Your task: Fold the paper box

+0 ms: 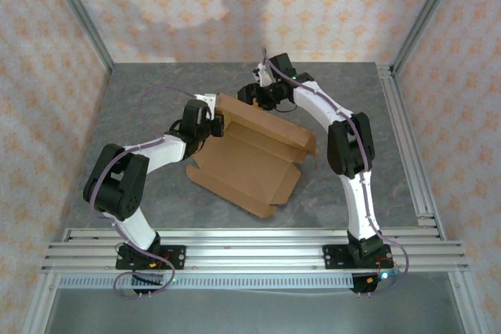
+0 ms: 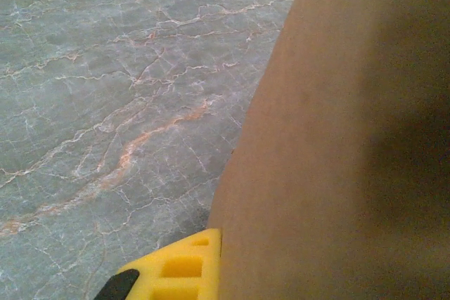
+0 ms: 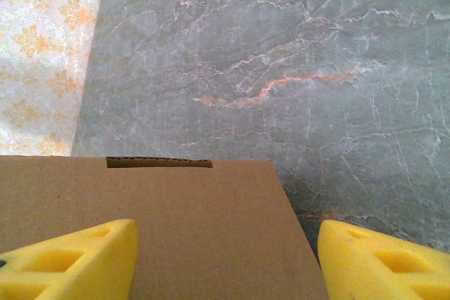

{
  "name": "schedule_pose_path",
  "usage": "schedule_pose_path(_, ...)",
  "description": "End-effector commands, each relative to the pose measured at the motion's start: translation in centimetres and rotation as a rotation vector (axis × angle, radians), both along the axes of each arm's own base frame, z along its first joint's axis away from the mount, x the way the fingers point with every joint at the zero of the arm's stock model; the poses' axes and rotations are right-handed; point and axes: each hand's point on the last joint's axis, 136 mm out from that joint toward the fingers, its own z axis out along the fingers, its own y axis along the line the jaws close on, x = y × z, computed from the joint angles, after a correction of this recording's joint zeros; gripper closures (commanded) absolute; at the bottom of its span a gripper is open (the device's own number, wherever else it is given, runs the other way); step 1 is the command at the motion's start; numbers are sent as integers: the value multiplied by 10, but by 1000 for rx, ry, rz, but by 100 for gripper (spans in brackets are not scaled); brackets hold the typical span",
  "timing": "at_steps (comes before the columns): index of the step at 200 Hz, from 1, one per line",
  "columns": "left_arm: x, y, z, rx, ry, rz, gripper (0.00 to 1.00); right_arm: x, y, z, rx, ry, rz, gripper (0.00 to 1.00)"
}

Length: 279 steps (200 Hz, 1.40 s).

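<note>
Two paper box (image 1: 250,166) edges engaged: left tool (image 1: 219,125) pinching, right tool (image 3: 226,230) straddling wide.

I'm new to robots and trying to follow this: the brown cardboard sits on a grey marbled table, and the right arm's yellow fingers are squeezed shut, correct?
Not quite. The right arm's yellow fingers stand wide apart, not squeezed shut, as the right wrist view shows. The rest holds: the brown cardboard sits on a grey marbled table.

The paper box (image 1: 246,166) lies open on the grey table (image 1: 149,99); the left gripper (image 1: 216,124) and the right gripper (image 1: 255,96) are at its raised far panel.
</note>
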Motion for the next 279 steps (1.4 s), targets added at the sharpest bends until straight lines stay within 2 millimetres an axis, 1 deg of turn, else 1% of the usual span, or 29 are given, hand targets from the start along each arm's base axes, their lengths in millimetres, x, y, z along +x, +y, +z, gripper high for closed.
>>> schedule_pose_path(1,6,4,19,-24,-67,38,100,-26,19,-9,-1,40,109,32)
schedule_pose_path(25,10,7,18,-22,-63,63,100,-37,32,-16,7,45,170,31)
schedule_pose_path(44,15,8,16,-30,-55,85,100,-46,40,-15,25,51,216,31)
schedule_pose_path(60,19,7,13,-27,-49,88,100,-49,39,-12,17,29,245,30)
schedule_pose_path(69,20,5,11,-15,-37,76,100,-44,34,-11,-3,9,236,29)
schedule_pose_path(90,18,3,6,15,-9,44,100,-17,17,-8,-8,8,113,30)
schedule_pose_path(102,15,4,2,25,-6,37,100,-6,7,-11,-11,17,45,30)
schedule_pose_path(108,14,4,1,29,-4,33,100,-3,4,-14,-23,16,30,31)
schedule_pose_path(118,11,3,-2,26,0,22,100,-10,7,-17,-39,16,59,31)
schedule_pose_path(129,9,1,-6,12,-2,15,100,-23,16,-19,-54,13,124,30)
schedule_pose_path(152,8,5,-9,2,-3,46,100,-42,28,-24,-77,27,206,30)
schedule_pose_path(176,10,6,-7,8,0,54,100,-47,26,-24,-91,21,218,30)
schedule_pose_path(183,10,5,-6,7,2,47,100,-44,23,-23,-108,6,198,30)
schedule_pose_path(192,10,3,-5,8,5,37,100,-35,17,-21,-121,-11,148,30)
schedule_pose_path(214,9,5,-5,16,2,36,100,-15,4,-7,-82,-23,33,30)
schedule_pose_path(253,2,9,-5,28,-3,42,100,8,-23,11,-97,-76,-99,29)
schedule_pose_path(279,-1,11,-3,10,-6,48,100,22,-47,23,-135,-132,-230,29)
